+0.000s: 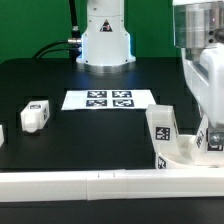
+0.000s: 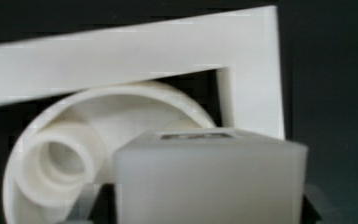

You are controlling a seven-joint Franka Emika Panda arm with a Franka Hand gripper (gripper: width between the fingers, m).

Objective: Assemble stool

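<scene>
Clamping a chunky white plastic block leg [image 2: 211,172] between its two fingers, the gripper [image 1: 207,128] hovers above the thick round white disc seat [image 2: 60,150], which lies beside the long white rail [image 1: 100,182]. A second tagged leg [image 1: 160,125] stands upright at the seat's edge.

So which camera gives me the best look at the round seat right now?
The wrist view: the seat appears large there, its rim and one round socket clear, though a leg in front covers part of it. The exterior view shows only a small piece of the seat, low at the exterior view's right.
</scene>
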